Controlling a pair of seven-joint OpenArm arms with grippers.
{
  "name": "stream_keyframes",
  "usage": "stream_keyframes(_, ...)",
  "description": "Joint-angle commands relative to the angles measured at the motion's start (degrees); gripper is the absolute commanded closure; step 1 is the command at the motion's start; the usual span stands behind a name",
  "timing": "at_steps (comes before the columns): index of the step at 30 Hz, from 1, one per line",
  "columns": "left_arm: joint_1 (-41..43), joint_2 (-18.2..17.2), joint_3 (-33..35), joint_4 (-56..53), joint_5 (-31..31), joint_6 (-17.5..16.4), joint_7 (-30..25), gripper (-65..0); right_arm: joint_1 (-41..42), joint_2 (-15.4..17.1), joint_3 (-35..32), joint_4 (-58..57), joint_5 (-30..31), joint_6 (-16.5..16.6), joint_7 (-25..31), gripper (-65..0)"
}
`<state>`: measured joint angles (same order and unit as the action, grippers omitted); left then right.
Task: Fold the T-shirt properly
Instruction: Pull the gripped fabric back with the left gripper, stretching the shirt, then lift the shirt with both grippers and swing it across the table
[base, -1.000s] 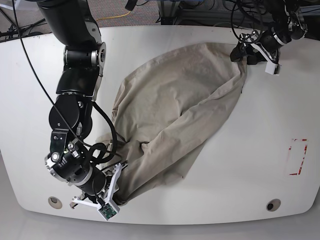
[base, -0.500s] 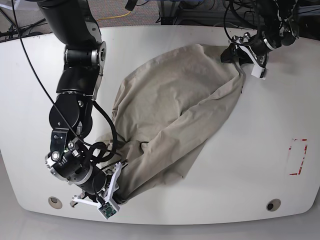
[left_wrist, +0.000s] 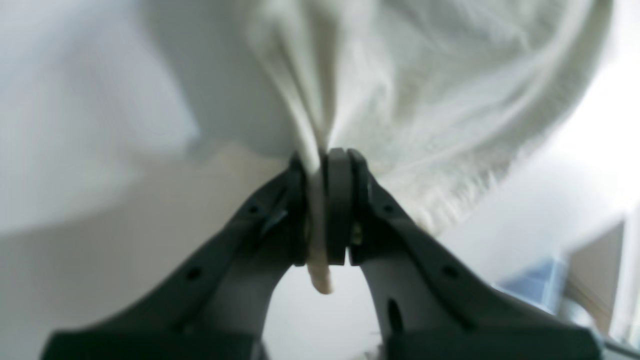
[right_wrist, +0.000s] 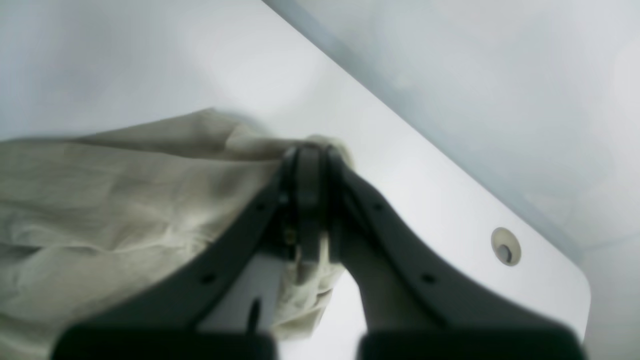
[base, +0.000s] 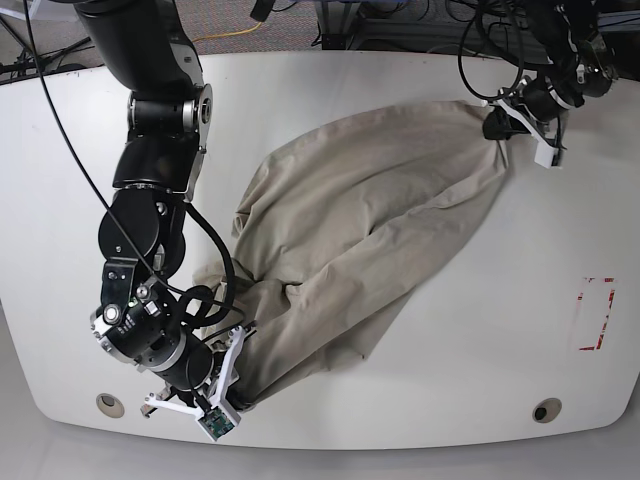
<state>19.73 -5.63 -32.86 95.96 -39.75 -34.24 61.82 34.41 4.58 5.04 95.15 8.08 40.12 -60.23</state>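
1. Both arms are on the cloth: the large, plain beige cotton T-shirt (base: 360, 250) lies wrinkled and bunched across the middle of the white oval table (base: 560, 230), strung diagonally from the far right corner down to the near left edge
2. Up at the far right corner, the left gripper (base: 497, 124) has its dark jaws pressed together on a thin pinch of fabric; the left wrist view shows the left gripper (left_wrist: 320, 210) with a fold sandwiched between the pads and a little tail of cloth poking out below
3. Down at the near left edge, the right gripper (base: 236, 368) is likewise clamped on the shirt; in the right wrist view the right gripper (right_wrist: 310, 200) bites a gathered corner, with fabric spilling out beneath the jaws
4. Between the two grips the shirt reads as a long, drawn-out shape with deep creases; I cannot tell which end is hem and which is collar or sleeve
5. Progress, as I judge it: early going, since no clean fold line shows and nothing is squared up
6. Still to come, by my reckoning: spreading the shirt flat, smoothing the creases, then the folds themselves
7. A red-marked rectangle (base: 596, 314) sits untouched near the right edge, well apart from the shirt
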Motion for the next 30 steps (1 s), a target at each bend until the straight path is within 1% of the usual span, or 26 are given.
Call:
stream_keyframes(1, -1.92, -2.24, -0.24, 4.74, 1.64, 1.14, -1.29, -3.6, 3.08, 0.21, 1.16, 0.98, 0.41, -0.12, 1.81, 0.0)
stream_keyframes(5, -5.18, -3.91, 0.03, 9.58, 7.79, 1.49, -1.21, -3.9, 5.01, 0.21, 2.57, -0.43, 0.41, -0.12, 1.81, 0.0)
stream_keyframes(11, -12.21, -8.57, 4.86, 14.41, 17.37, 1.49, -1.21, -3.9, 10.20, 0.56, 2.83, -6.14, 0.32, -0.12, 1.81, 0.0)
stream_keyframes(13, -14.67, -9.01, 5.13, 15.29, 19.48, 1.49, -1.03, -4.0, 12.22, 0.65, 2.83, -7.37, 0.32, -0.12, 1.81, 0.0)
stream_keyframes(15, -17.84, -10.24, 5.30, 15.99, 21.42, 1.49, -0.77, -4.0, 14.51, 0.74, 2.74, -9.40, 0.32, -0.12, 1.81, 0.0)
stream_keyframes(17, -20.82, -11.29, 5.30, 16.17, 22.12, 1.49, 0.55, -4.0, 16.80, 1.18, 2.74, -11.51, 0.32, -0.12, 1.99, 0.0)
stream_keyframes(22, -30.85, -14.28, 5.30, 16.17, 21.94, 1.49, 6.97, -4.0, 23.74, 3.20, 2.48, -18.45, 0.32, -0.12, 4.45, 0.0)
stream_keyframes(26, -36.39, -16.31, 5.30, 15.99, 21.86, 1.49, 7.50, -4.2, 29.63, 4.08, 2.48, -23.29, 0.32, -0.12, 5.50, 0.0)
stream_keyframes(30, -38.41, -16.75, 8.11, 15.73, 21.86, 1.49, 7.67, -5.6, 32.09, 4.96, 2.39, -26.01, 0.58, -0.12, 5.77, 0.0)
